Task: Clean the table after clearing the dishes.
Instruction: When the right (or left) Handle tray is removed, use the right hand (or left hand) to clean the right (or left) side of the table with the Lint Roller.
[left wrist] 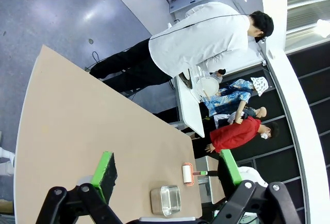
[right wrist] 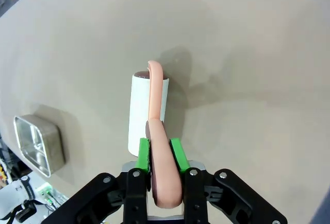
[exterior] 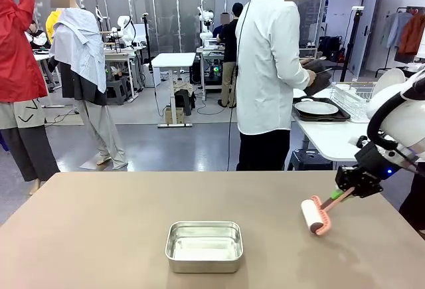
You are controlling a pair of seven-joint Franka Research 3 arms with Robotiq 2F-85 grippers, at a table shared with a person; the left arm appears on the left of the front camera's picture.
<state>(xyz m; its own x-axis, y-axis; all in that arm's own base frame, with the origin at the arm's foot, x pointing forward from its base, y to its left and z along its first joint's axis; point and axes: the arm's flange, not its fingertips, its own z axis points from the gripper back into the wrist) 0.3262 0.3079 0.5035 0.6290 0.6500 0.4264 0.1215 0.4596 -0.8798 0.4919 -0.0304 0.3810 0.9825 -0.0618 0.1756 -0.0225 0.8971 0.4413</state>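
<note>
Table (exterior: 119, 236) edge beside claw-held lint roller (exterior: 315, 216)

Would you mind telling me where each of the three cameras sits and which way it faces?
Front view: between the arms, facing across the table toward the person; the right gripper shows, shut on the lint roller.
Left wrist view: high on the left arm, rolled sideways, looking past the open left gripper over the table.
Right wrist view: looking down the right gripper at the lint roller's pink handle.
All three share the steel pan and lint roller.
</note>
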